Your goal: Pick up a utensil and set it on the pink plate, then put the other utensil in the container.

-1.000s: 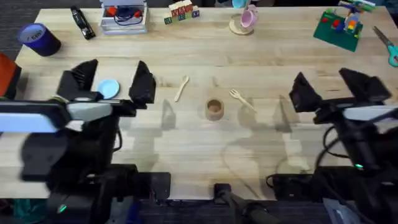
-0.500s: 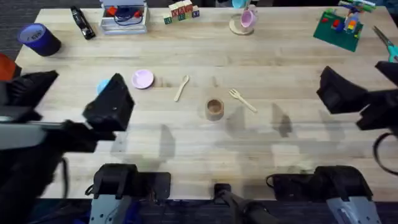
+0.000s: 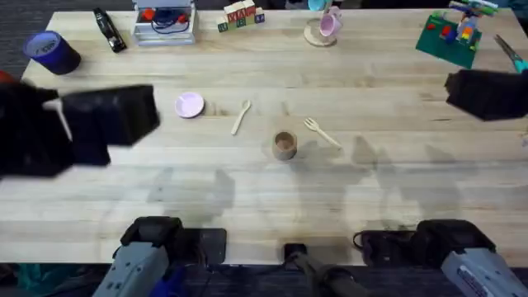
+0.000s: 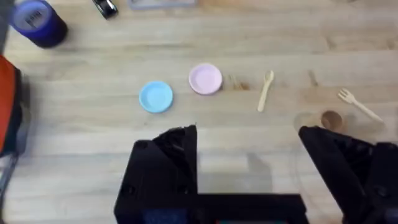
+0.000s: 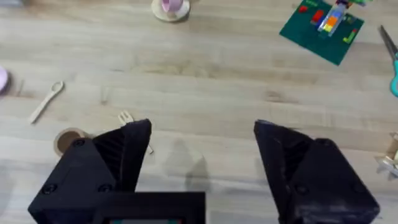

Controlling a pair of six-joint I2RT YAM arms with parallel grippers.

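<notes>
The pink plate (image 3: pixel 189 105) lies left of centre on the table, with the wooden spoon (image 3: pixel 241 116) just to its right. Further right stand the brown cup (image 3: pixel 285 145) and, beside it, the wooden fork (image 3: pixel 321 132). My left arm (image 3: pixel 82 124) hangs high and blurred over the table's left side. Its gripper (image 4: pixel 247 134) is open and empty, well above the pink plate (image 4: pixel 206 79), spoon (image 4: pixel 265 91), cup (image 4: pixel 331 119) and fork (image 4: pixel 359 106). My right gripper (image 5: pixel 202 127) is open and empty too, high over the table's right side, well right of the fork (image 5: pixel 126 116) and cup (image 5: pixel 67 140).
A light blue plate (image 4: pixel 156 97) lies left of the pink one. Along the far edge are a blue tape roll (image 3: pixel 51 51), a pink mug (image 3: pixel 328 25), a green brick plate (image 3: pixel 450 35) and scissors (image 5: pixel 392 56).
Both arms have risen and swung outward, the left toward the left edge, the right toward the far right. The pink plate, covered a second ago, now shows. Utensils and cup have not moved.
</notes>
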